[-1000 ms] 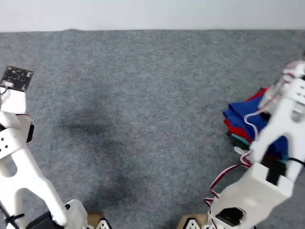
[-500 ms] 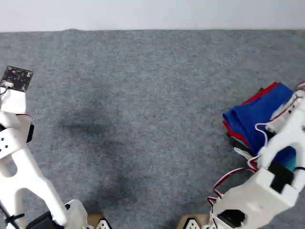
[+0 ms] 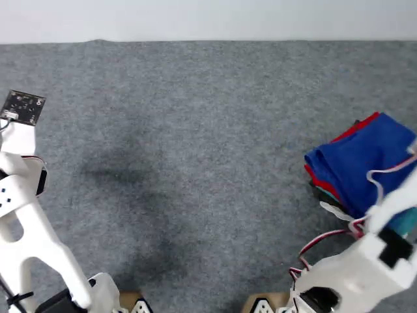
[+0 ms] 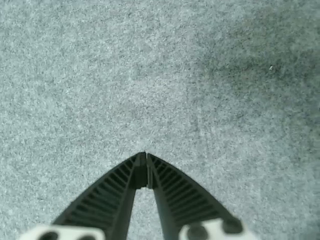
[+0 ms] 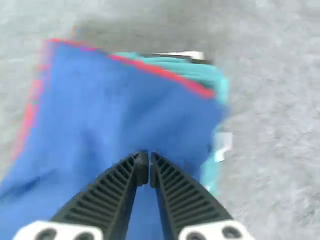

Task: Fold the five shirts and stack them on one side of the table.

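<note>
The right arm point(image 3: 365, 274) draws back toward the lower right corner, baring the shirt stack point(image 3: 361, 163) at the right edge. Right gripper point(image 5: 146, 162) and left gripper point(image 4: 146, 160) are closed, empty; folding looks done.

Grey felt-like tabletop point(image 3: 215, 117), pale wall strip point(image 3: 208, 19) along its far edge
</note>
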Controlling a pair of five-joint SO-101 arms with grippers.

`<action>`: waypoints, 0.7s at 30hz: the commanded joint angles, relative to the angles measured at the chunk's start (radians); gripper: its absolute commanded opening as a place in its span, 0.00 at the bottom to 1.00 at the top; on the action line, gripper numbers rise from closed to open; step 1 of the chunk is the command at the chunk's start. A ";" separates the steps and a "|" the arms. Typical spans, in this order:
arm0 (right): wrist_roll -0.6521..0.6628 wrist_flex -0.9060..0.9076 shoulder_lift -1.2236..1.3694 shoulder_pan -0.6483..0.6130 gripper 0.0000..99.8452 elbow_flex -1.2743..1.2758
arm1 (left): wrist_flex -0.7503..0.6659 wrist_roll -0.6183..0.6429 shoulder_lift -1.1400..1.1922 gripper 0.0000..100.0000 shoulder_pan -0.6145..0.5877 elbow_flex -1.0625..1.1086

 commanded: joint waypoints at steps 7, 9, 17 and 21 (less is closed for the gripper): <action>0.074 -0.139 0.225 0.117 0.01 -0.115 | 0.002 -0.005 -0.025 0.01 0.003 -0.004; 0.072 -0.091 0.186 0.091 0.01 -0.172 | 0.002 -0.005 -0.025 0.01 0.003 -0.004; 0.071 0.108 -0.019 -0.114 0.01 -0.255 | 0.002 -0.003 -0.025 0.01 0.002 -0.004; 0.071 0.232 -0.070 -0.225 0.01 -0.255 | 0.003 -0.002 -0.029 0.01 0.002 -0.004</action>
